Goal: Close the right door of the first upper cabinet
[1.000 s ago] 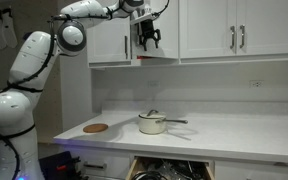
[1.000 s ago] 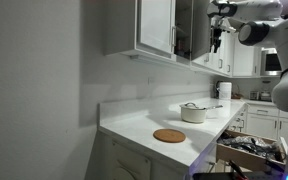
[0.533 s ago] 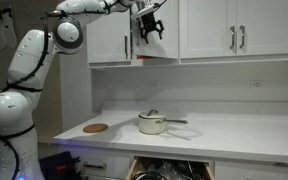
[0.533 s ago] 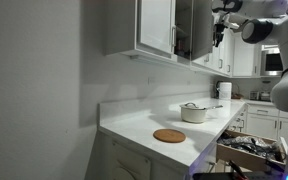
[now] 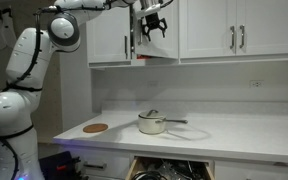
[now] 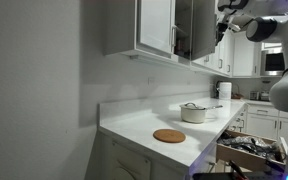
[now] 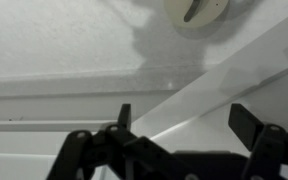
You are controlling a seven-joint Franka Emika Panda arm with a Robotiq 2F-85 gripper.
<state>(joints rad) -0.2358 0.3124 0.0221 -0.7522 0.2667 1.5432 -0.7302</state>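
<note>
The first upper cabinet point(image 5: 109, 30) hangs at the left end of the wall units and also shows in an exterior view point(image 6: 154, 25). Its right door point(image 5: 135, 35) stands open, at an angle to the camera; its shadowed face shows in an exterior view point(image 6: 194, 30). My gripper point(image 5: 154, 22) is open and empty, high beside the door's top, in front of its outer face, and it also shows in an exterior view point(image 6: 223, 20). In the wrist view the open fingers point(image 7: 187, 125) frame a white slanted edge with nothing between them.
A wider white cabinet point(image 5: 239, 28) with paired handles hangs to the right. On the counter point(image 5: 234, 130) sit a lidded pot point(image 5: 152, 123) and a round wooden trivet point(image 5: 95, 128). A drawer point(image 5: 169, 170) below stands open. The pot also shows from above in the wrist view.
My gripper has risen along the open door toward its top and shifted slightly away from the door. The door has swung a little further open.
</note>
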